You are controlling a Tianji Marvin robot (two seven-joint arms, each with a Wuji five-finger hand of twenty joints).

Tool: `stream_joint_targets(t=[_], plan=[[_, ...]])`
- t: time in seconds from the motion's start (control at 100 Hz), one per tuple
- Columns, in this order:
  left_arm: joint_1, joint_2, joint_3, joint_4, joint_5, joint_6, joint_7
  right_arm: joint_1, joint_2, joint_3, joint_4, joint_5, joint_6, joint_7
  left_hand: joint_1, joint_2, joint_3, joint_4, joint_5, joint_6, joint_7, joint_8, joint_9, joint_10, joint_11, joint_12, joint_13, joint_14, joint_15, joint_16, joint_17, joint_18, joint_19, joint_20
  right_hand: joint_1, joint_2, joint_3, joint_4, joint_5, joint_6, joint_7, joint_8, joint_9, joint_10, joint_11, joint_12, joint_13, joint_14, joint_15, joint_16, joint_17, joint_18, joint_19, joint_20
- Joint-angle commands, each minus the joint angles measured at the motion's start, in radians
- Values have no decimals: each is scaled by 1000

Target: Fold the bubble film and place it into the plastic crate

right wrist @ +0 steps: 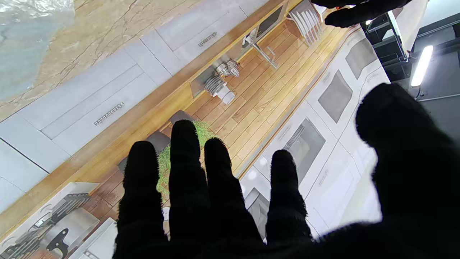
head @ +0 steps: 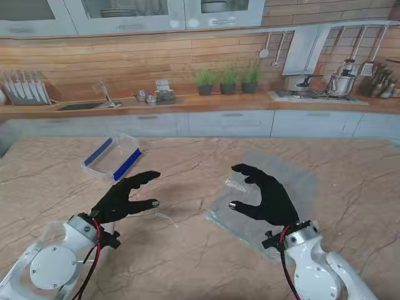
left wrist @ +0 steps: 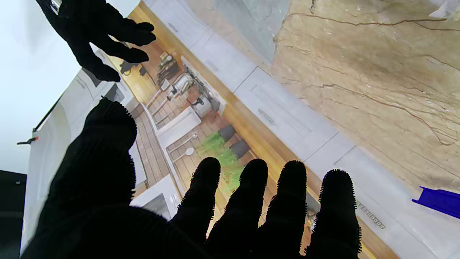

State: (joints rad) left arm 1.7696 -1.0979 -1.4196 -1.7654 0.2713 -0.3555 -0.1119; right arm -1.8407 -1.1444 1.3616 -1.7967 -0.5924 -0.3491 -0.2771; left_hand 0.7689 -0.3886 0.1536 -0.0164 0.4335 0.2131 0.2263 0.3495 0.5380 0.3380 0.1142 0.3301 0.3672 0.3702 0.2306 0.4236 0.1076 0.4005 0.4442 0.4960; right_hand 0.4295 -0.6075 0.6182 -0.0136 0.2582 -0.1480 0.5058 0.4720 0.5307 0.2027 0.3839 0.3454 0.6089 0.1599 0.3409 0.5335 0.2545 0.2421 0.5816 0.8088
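Note:
A clear sheet of bubble film [head: 294, 181] lies flat on the marble table to my right, and its edge [right wrist: 25, 43] shows in the right wrist view. My right hand [head: 265, 195] hovers over the film's left part, black-gloved, fingers spread, holding nothing. My left hand [head: 125, 195] hangs open above bare table, apart from the film, its fingers [left wrist: 251, 201] spread. The clear plastic crate [head: 112, 156] with blue rims stands farther from me on the left; one blue rim [left wrist: 438, 201] shows in the left wrist view.
The marble table [head: 187, 250] runs wide between the two hands. Behind its far edge is a kitchen backdrop with cabinets, a sink and potted plants [head: 228, 80].

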Motion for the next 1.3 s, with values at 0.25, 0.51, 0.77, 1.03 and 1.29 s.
stream_joint_targets(t=[0.25, 0.51, 0.77, 1.03, 1.29], plan=[[17, -2, -5, -2, 6, -5, 11, 7, 1, -10, -4, 21, 5, 43, 24, 44, -56, -10, 19, -31, -8, 0, 6, -13, -29, -8, 15, 1, -2, 5, -9, 6, 16, 17, -17, 26, -17, -29, 15, 5, -22, -14, 10, -9, 7, 8, 12, 0, 22, 18, 3, 10, 5, 26], [20, -3, -7, -6, 8, -2, 18, 16, 2, -13, 7, 30, 14, 52, 32, 50, -75, -7, 20, -32, -9, 1, 8, -12, -29, -7, 18, 1, 0, 7, -11, 7, 20, 17, -23, 60, -25, -25, 21, 12, -25, -14, 13, -2, 8, 9, 6, 3, 23, 16, 2, 12, 5, 27], [3, -1, 8, -5, 5, 11, 7, -10, -6, 2, -15, 45, 103, 33, 36, 59, -89, -6, 18, -31, -10, 2, 10, -13, -28, -7, 19, 1, 1, 8, -10, 5, 24, 16, -23, 111, -50, -17, -16, 43, -58, -25, 13, 17, 26, 13, 4, 18, 44, 21, 14, 24, 14, 30], [-2, -2, 4, 3, -17, 25, -4, 83, -6, 22, 103, -20, 285, 13, 39, 69, -104, -4, 19, -32, -10, 3, 18, -11, -26, -6, 22, 6, 5, 10, -12, 7, 28, 16, -51, 61, -30, -24, -76, -5, -59, -27, -116, -13, -62, -49, -266, 25, -191, -148, -141, 53, -119, -20], [-2, -3, 11, -7, -28, 43, -4, 228, 12, -41, 225, -61, 572, 141, 28, 106, -124, -4, 2, -22, -21, -2, 26, -13, -24, -4, 25, 5, 7, 12, -13, 6, 36, 17, -129, 89, -21, -39, -142, -69, -77, -111, -262, 3, -177, -156, -425, 6, -301, -254, -263, 53, -240, -95]])
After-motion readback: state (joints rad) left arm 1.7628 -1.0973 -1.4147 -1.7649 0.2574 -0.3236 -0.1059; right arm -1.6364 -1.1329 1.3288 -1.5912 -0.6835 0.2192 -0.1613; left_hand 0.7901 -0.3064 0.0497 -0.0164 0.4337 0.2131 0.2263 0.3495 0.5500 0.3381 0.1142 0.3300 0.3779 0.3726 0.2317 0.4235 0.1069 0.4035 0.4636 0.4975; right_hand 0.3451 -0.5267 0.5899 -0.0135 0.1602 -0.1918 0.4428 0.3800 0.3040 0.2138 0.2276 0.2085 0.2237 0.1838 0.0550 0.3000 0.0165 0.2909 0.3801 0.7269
